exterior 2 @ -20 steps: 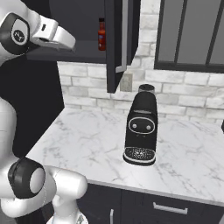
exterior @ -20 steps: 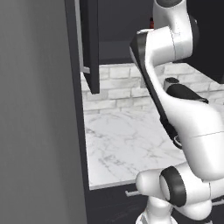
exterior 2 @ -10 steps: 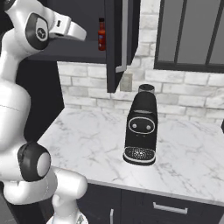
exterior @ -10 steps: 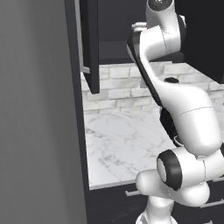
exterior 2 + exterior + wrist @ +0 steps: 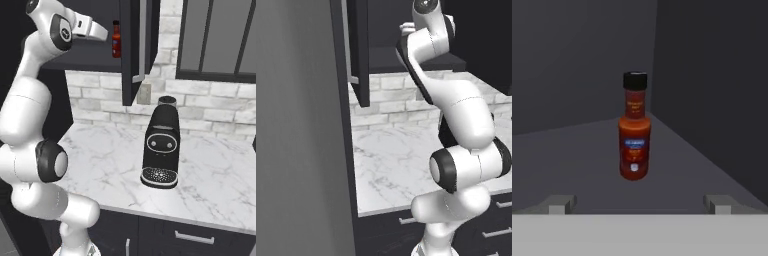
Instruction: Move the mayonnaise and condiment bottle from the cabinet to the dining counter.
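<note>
Your gripper (image 5: 639, 204) stands wide apart and holds nothing: in the hand view its two finger tips (image 5: 561, 204) rise at about 7 and 5 o'clock, with bare dark shelf between them. The condiment bottle (image 5: 634, 131) stands upright dead ahead of you, just above the middle of that view, on the floor of the cabinet (image 5: 707, 75); it is red with a black cap and a small blue label, and it is clear of both tips, not touched by either. Behind it the cabinet's back wall and side wall meet in a corner toward 12 o'clock. In the right base view you see the same bottle (image 5: 116, 39) at about 12 o'clock, standing on the shelf just beside the open cabinet door (image 5: 133, 47), with your hand reaching toward it from 10 o'clock and stopping short of it. Below, near the centre in that view, a black coffee machine (image 5: 161, 145) sits upright on the marble worktop (image 5: 210, 180) before a pale brick wall (image 5: 100, 92). In the left base view your arm climbs from 5 o'clock to 12 o'clock into the open cabinet (image 5: 421, 57), and the door (image 5: 358, 50) hangs at 11 o'clock. You cannot tell from these views where the mayonnaise is.
</note>
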Available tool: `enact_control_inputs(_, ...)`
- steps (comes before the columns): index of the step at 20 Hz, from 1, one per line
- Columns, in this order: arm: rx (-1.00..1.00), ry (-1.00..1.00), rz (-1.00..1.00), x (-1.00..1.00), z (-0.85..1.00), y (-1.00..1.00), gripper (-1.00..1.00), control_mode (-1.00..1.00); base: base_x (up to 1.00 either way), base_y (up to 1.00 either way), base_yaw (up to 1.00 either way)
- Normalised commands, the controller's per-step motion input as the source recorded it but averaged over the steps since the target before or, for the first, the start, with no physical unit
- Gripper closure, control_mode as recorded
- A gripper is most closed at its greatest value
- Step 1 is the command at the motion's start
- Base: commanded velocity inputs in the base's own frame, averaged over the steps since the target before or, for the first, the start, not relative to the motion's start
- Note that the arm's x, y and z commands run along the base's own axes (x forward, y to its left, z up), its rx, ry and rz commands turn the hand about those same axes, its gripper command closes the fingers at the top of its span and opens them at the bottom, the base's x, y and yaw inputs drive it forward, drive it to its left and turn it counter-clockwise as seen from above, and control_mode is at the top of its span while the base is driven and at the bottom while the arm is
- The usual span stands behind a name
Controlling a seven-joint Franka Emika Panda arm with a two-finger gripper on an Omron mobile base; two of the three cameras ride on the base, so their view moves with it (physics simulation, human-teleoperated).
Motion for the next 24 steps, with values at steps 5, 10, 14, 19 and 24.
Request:
enact_control_inputs(5, -0.02, 0.0, 0.0, 0.68, 0.0, -0.04, -1.0, -1.0, 0.0, 0.0, 0.0)
enact_control_inputs(10, -0.02, 0.0, 0.0, 0.42, 0.0, -0.14, -1.0, -1.0, 0.0, 0.0, 0.0)
enact_control_inputs(14, -0.05, 0.0, -0.01, 0.21, 0.0, -0.16, -1.0, -1.0, 0.0, 0.0, 0.0)
enact_control_inputs(19, -0.03, 0.0, 0.0, 0.31, 0.0, -0.12, -1.0, -1.0, 0.0, 0.0, 0.0)
enact_control_inputs(24, -0.02, 0.0, 0.0, 0.38, 0.0, -0.09, -1.0, -1.0, 0.0, 0.0, 0.0)
